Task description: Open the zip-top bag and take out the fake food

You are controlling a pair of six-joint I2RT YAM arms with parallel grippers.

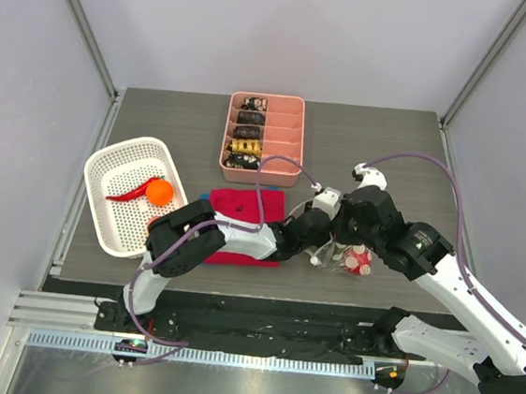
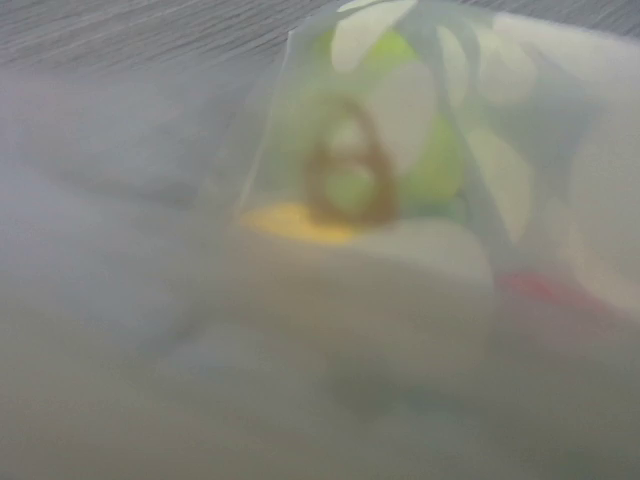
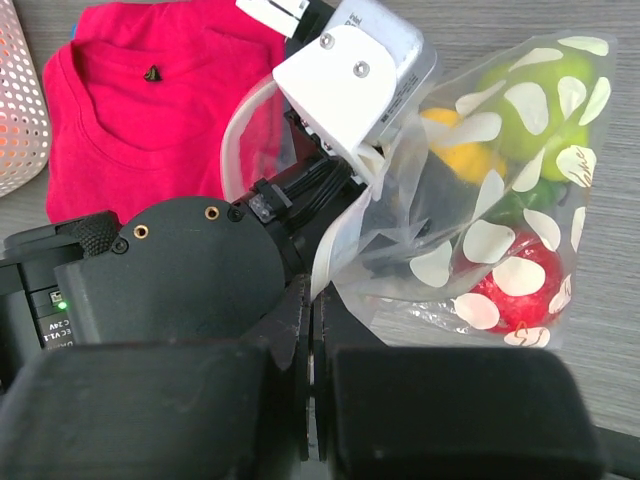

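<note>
Right hand [image 3: 311, 315] clenched on mouth edge of zip-top bag [image 3: 500, 250], mouth held open on bench [image 3: 600, 380] so left hand [image 1: 319, 243] is admitted. Left fingers hidden, state cannot be told. Green, yellow, red fake food [image 3: 515, 290] seen inside bag. Chili [image 1: 130, 193], orange [image 1: 159, 192] placed in basket [image 1: 110, 219].

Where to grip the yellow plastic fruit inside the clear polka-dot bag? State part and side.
Pinch the yellow plastic fruit across its rounded middle, entering through the clear polka-dot bag's open mouth on the red shirt side; it seems nearest that opening.
</note>
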